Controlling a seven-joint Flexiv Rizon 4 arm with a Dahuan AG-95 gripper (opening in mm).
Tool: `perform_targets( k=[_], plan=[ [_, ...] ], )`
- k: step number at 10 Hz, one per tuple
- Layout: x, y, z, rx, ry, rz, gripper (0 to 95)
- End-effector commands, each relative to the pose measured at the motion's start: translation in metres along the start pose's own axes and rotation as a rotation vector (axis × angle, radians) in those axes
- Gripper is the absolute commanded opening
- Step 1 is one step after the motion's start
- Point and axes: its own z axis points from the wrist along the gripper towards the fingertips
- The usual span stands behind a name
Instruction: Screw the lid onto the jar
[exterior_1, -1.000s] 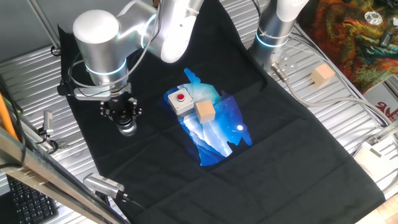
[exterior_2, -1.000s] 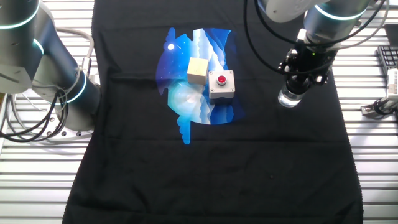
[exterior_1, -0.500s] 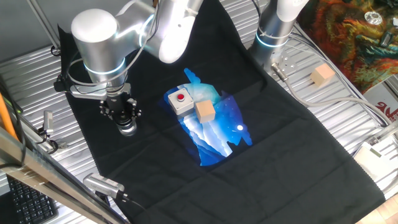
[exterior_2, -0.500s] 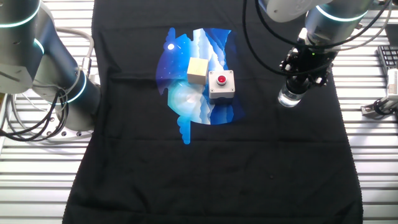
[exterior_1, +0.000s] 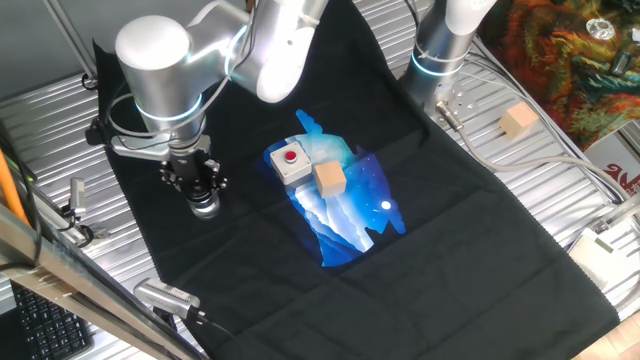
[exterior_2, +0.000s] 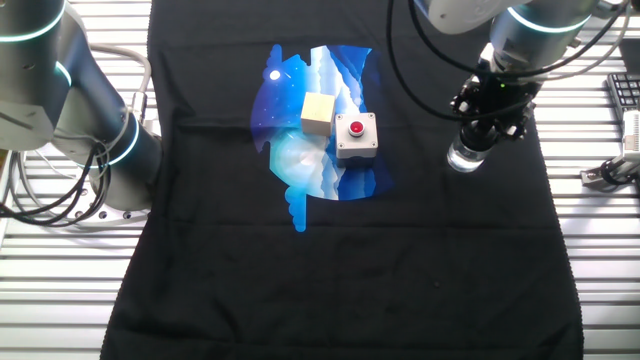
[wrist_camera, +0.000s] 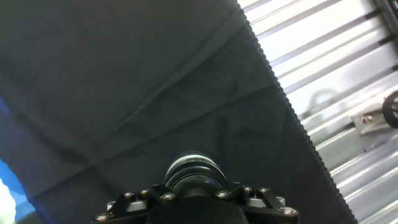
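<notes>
One arm is at work, and its gripper (exterior_2: 480, 135) stands vertically over the jar (exterior_2: 463, 158), which rests upright on the black cloth (exterior_2: 420, 270) near that cloth's right edge in the other fixed view. The fingers are closed around something dark directly on top of the jar, judged to be the lid (exterior_1: 200, 188); the lid itself is almost wholly hidden by the gripper body, so its seating on the threads cannot be confirmed. In the hand view only a round, ribbed rim (wrist_camera: 194, 169) shows just beyond the gripper.

Task progress, as a judgement: the lid is placed on the jar mouth and the screwing turn is in hand. What is left is to finish tightening, release and withdraw.

Farther out, toward the middle of the cloth, a grey box with a red button (exterior_2: 356, 135) touches a tan wooden cube (exterior_2: 317, 112) on a blue printed patch (exterior_2: 300, 170). Both lie well apart from the jar and do not obstruct the wrist. A second wooden cube (exterior_1: 519, 121) sits on the metal table (exterior_1: 540, 190) at the far side.
</notes>
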Motion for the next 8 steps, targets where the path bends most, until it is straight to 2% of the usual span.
perform_targets(
  k=[1,8],
  plan=[
    [-0.0004,0.0003,-0.0002,-0.006,0.002,0.033,0.0],
    [-0.0004,0.0003,-0.0001,-0.01,0.0,0.129,0.0]
  ],
)
